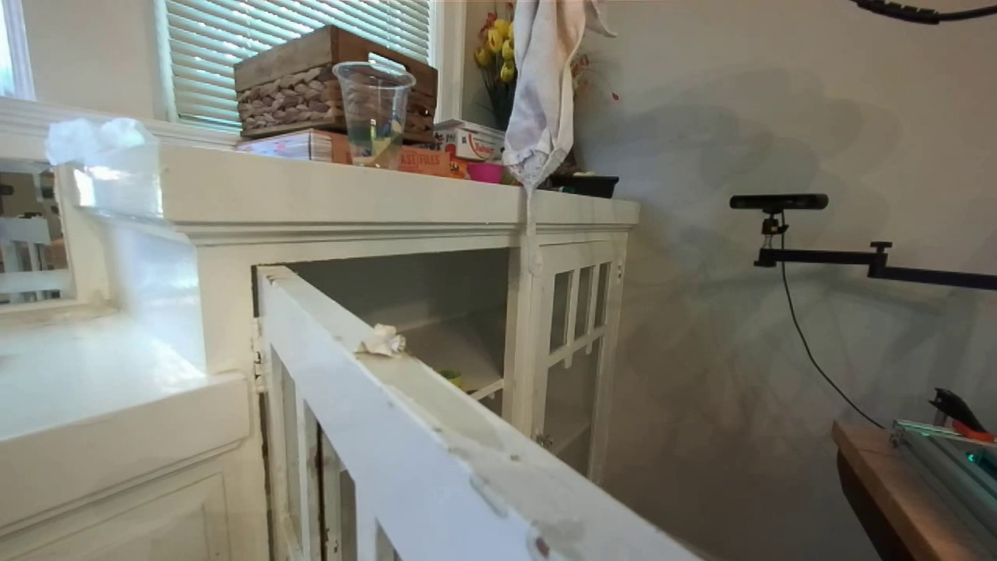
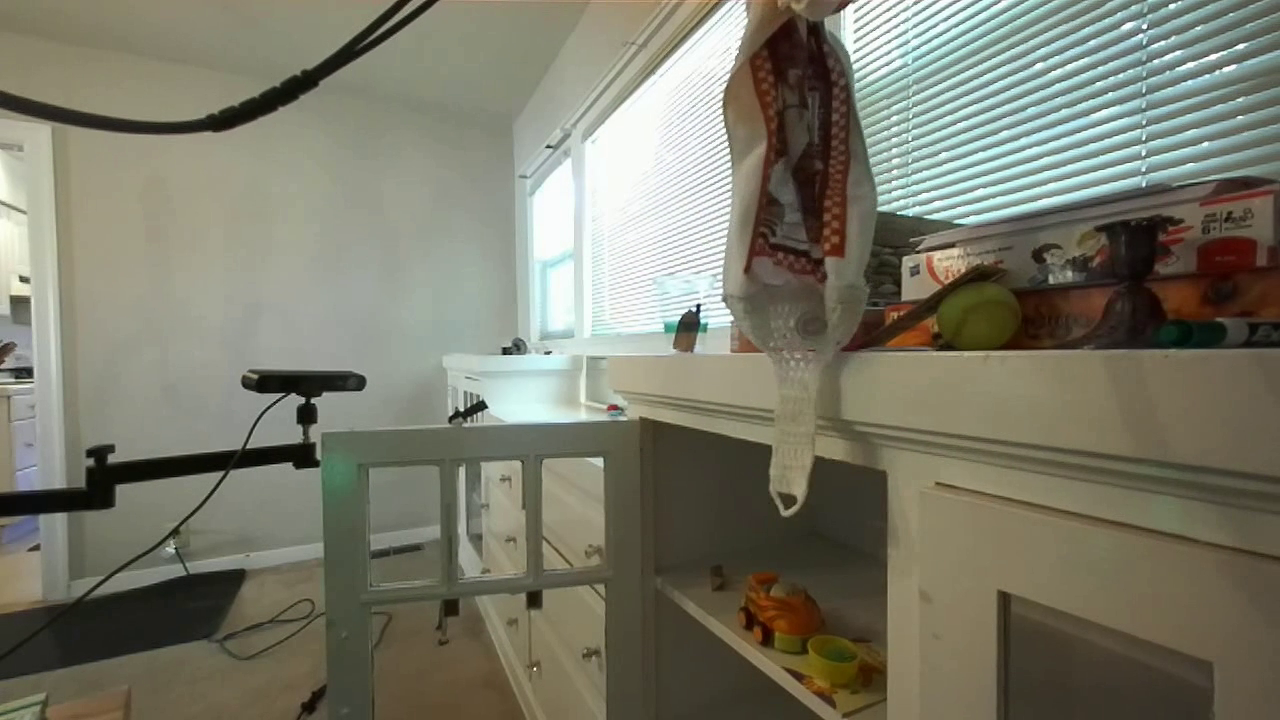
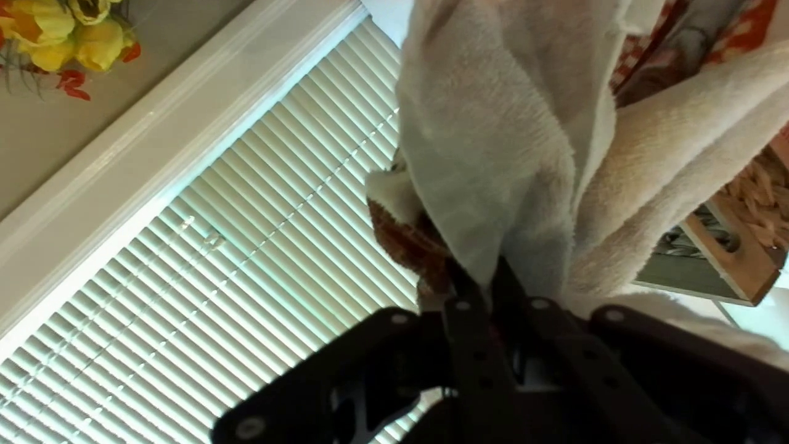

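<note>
Gripper (image 3: 486, 285): nearest the lens, black, rising from the bottom of the wrist view; jaws drawn together, clamped on a fold of the towel.
Towel (image 2: 800, 180): pale, bunched, hanging; red-checked border around a dark panel. Upper end leaves the frame at the top in both exterior views; lower part hangs at the worktop's front edge.
Crocheted tail (image 2: 790, 440): ends in a loop, below the front edge, before the cabinet opening. Contact with the edge: cannot tell.
Worktop (image 1: 343, 191): cream; long front edge, right corner next to the wall in an exterior view.
Front edge: clear cup (image 1: 374, 117) upright near it; pink cup (image 1: 484, 172) farther along, just beside the towel as seen there; green ball (image 2: 978, 316) and marker (image 2: 1220, 333) along it in an exterior view.
Right corner: black tray (image 1: 588, 185) near it.
Back edge: blinds (image 3: 277, 203) behind; wooden crate (image 1: 284, 97) set back from the front edge. Yellow flowers (image 1: 502, 39) toward the back corner by the wall.
Cabinet door (image 1: 405, 444): swung outward below the front edge; crumpled scrap (image 1: 382, 341) on its top rail.
Shelf (image 2: 840, 590): below the worktop; orange toy vehicle (image 2: 785, 605) with a yellow cup (image 2: 833, 660) just beside it.
Mounted camera (image 1: 779, 202): on a black arm, seen past the right corner.
</note>
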Motion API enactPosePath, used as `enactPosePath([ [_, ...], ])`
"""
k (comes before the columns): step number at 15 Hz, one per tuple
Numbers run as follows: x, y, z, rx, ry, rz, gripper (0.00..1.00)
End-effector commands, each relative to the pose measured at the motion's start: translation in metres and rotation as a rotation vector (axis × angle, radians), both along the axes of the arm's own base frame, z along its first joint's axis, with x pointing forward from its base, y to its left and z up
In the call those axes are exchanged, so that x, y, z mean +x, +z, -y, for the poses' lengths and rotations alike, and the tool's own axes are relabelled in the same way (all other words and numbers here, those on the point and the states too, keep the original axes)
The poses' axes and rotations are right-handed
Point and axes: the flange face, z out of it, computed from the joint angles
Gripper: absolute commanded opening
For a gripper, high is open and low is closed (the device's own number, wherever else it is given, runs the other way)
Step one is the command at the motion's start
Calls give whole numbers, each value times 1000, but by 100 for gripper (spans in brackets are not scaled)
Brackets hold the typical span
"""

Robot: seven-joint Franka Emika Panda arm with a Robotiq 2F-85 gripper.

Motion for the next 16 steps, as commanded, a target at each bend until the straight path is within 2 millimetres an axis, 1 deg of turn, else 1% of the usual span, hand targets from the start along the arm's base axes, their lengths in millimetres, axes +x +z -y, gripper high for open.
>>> enactPosePath([
  [1, -8, -11, -14, 14, 97, -67, 3],
  [3, -6, -32, -28, 23, 182, -161, 3],
  [6, -10, -71, -44, 46, 277, -304, 3],
  [9, -15, -103, -50, 61, 360, -470, 3],
  [11, -17, -123, -49, 54, 391, -574, 3],
  [12, -14, -135, -45, 43, 367, -599, 3],
  [15, -5, -165, -34, 36, 317, -622, 3],
  [16, 0, -181, -28, 41, 299, -630, 3],
])
